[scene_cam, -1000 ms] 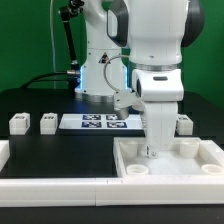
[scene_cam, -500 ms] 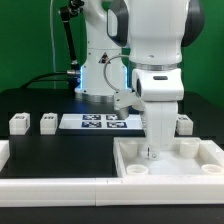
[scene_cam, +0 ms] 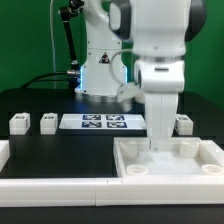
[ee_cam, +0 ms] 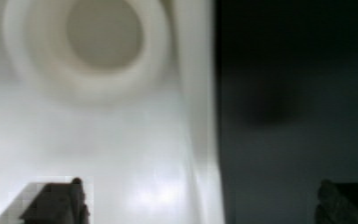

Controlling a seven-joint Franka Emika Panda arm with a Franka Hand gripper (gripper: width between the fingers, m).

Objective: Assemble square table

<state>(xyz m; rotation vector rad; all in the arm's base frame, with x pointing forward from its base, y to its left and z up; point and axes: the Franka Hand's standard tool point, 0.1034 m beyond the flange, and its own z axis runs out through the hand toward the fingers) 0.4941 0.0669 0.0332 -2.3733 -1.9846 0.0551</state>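
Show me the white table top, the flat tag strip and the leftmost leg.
table top (scene_cam: 190, 158): exterior view, bare inner floor.
marker board (scene_cam: 105, 121): exterior view, its middle.
leftmost leg (scene_cam: 18, 124): exterior view, front face.

Plain green wall (scene_cam: 25, 40) behind, matte black tabletop (scene_cam: 60, 145), dark cable (scene_cam: 35, 80) trailing along its far edge

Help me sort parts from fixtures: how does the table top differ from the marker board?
The table top has a raised rim and round sockets; the marker board is thin, flat and tagged. The table top looks far larger. Both are white, lying flat.
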